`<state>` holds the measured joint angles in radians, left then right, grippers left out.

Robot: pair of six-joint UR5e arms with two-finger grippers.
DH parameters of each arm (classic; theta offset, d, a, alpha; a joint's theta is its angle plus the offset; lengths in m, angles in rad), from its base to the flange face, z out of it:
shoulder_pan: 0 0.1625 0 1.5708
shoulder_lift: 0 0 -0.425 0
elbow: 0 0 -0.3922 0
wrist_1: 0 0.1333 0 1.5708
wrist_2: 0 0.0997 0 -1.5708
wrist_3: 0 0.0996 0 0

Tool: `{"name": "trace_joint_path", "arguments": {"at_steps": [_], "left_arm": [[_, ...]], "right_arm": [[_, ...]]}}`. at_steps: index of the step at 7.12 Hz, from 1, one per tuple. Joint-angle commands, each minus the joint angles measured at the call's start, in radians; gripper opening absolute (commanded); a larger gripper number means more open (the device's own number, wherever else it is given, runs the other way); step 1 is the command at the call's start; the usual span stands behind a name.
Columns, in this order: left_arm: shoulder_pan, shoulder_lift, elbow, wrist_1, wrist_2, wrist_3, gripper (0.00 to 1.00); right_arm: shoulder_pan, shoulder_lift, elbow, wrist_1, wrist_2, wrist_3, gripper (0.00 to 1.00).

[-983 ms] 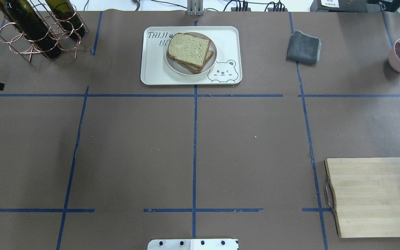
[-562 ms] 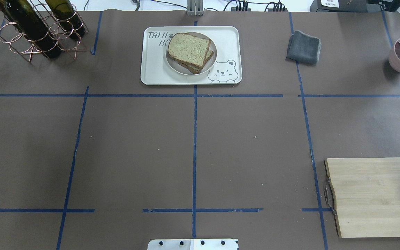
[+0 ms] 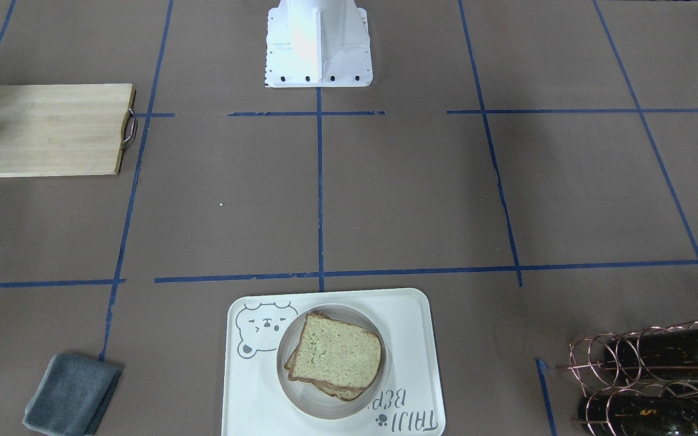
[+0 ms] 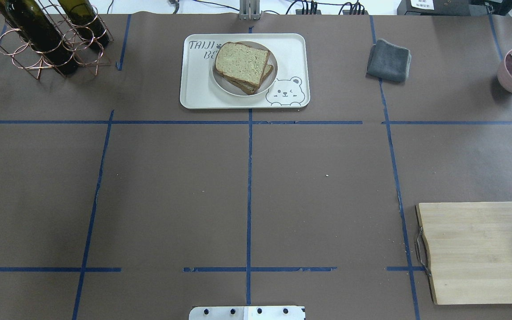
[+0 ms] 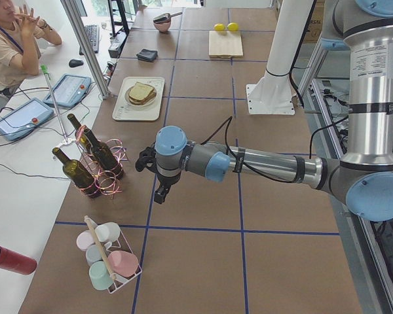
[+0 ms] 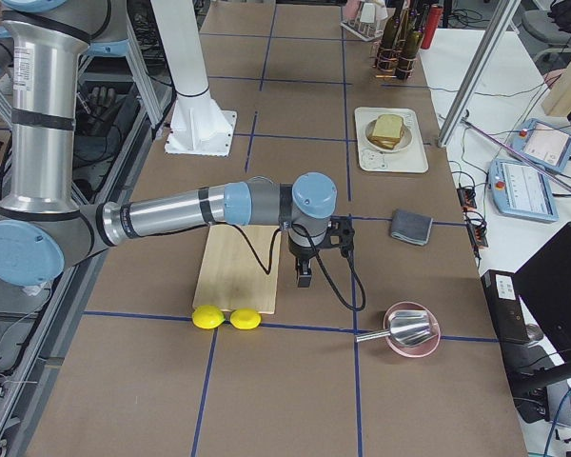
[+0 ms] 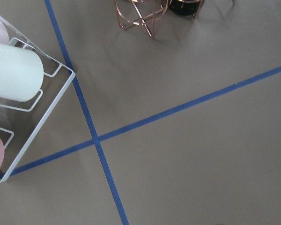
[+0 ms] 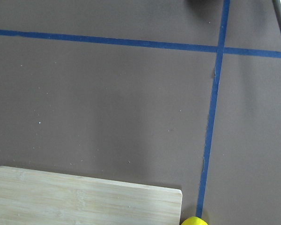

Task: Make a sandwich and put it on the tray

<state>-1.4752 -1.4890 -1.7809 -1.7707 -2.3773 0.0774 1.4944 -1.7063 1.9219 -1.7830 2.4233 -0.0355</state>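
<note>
A brown paper-covered surface (image 4: 171, 186), gridded with blue tape, stretches before the robot's white base (image 4: 247, 312). At the middle of its far edge lies one cream tray (image 4: 198, 91) with a bear drawing. On the tray sits one round dish (image 4: 228, 87) holding the sandwich (image 4: 242, 62), two bread slices stacked slightly askew. Whatever is between them is hidden.

Toward the far left corner, a copper wire rack (image 4: 38, 58) holds dark bottles; two show from overhead. At the left end, a white wire caddy (image 5: 108, 261) carries pastel cups. Right of the tray lies one folded grey cloth (image 4: 388, 60). At the right end, one pink bowl (image 6: 411, 333) holds a metal scoop. One wooden cutting board (image 4: 482, 253) lies by the near right corner, with two lemons (image 6: 226, 318) against its outer end.

A broad span of brown paper separates tray and base. The left claw (image 5: 158, 194) hangs over bare brown paper, on the robot's side of rack and caddy, and the right claw (image 6: 305, 279) hangs just beside the board. Both are empty, but I cannot tell whether either is clenched or released.
</note>
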Motion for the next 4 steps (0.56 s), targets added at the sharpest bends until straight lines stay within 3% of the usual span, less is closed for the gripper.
{"name": "trace_joint_path", "arguments": {"at_steps": [1, 3, 4], "left_arm": [[-0.002, 0.001, -0.012, 0.026, -0.003, 0.016, 1.00], [-0.010, -0.011, -0.005, 0.193, -0.003, 0.140, 1.00], [-0.010, -0.001, 0.018, 0.189, -0.006, 0.136, 1.00]], "right_arm": [[-0.005, -0.006, 0.000, 0.004, 0.003, 0.000, 1.00], [-0.011, -0.003, -0.001, 0.005, 0.000, 0.000, 1.00], [-0.011, 0.000, 0.000, 0.005, 0.002, 0.002, 1.00]]}}
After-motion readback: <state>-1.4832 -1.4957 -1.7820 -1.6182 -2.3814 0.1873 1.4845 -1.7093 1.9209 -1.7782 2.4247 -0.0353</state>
